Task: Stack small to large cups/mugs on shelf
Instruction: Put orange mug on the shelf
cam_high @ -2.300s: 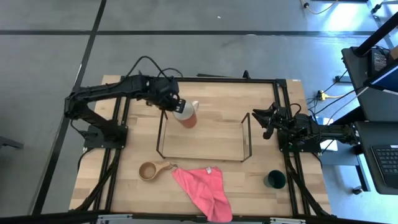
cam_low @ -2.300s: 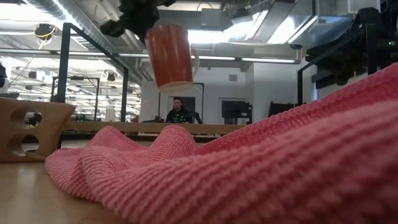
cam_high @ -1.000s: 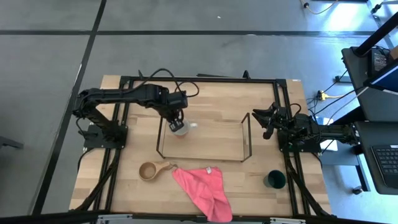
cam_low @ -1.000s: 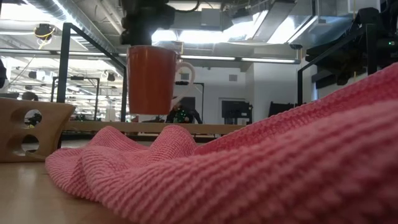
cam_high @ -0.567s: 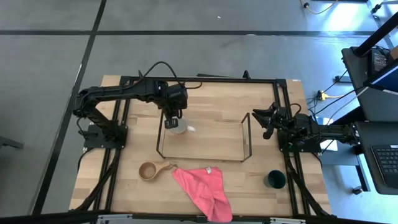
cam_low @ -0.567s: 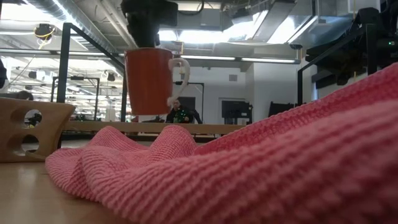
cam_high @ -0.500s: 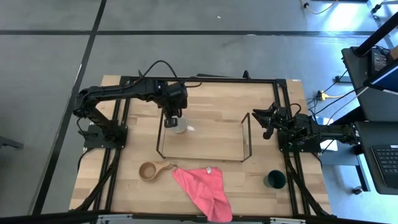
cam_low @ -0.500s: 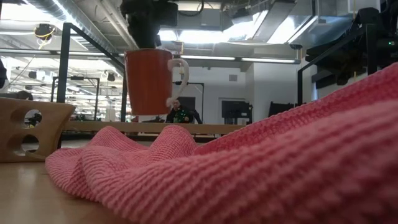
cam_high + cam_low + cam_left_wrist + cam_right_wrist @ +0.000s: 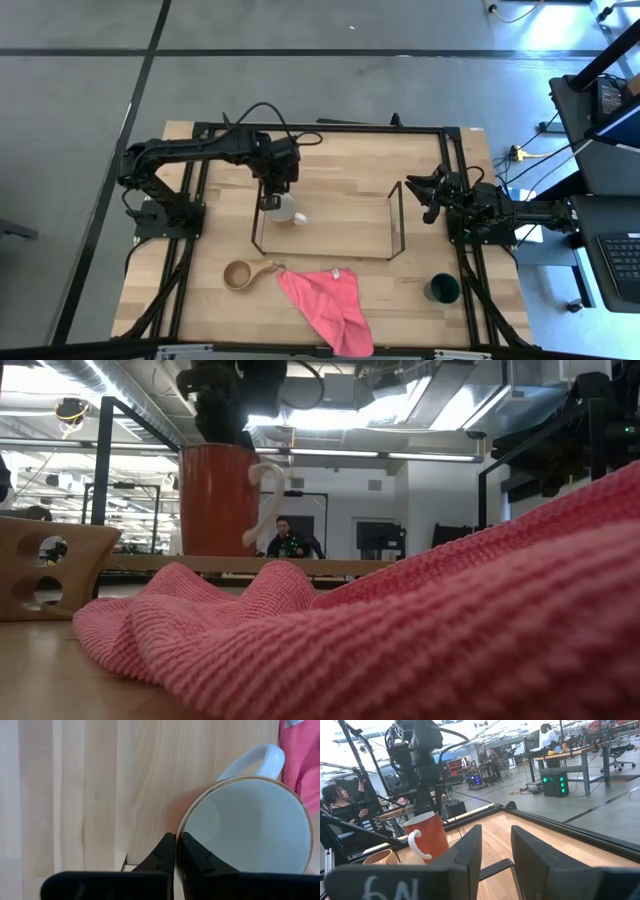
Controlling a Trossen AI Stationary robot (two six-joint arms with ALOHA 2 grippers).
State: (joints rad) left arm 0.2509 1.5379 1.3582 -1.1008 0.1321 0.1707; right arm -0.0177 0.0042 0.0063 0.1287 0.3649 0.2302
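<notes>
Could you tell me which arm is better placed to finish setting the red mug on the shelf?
Left: its pincer is shut on the mug rim over the shelf; the right pincer waits open beside the far end.

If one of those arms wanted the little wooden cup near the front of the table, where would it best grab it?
Probably by the rim, coming straight down. The wooden cup stands upright with its mouth open to the top, so one finger could go inside and one outside the wall. Its stubby handle points toward the pink cloth, so the side away from it looks freest. The left gripper is nearer.
</notes>
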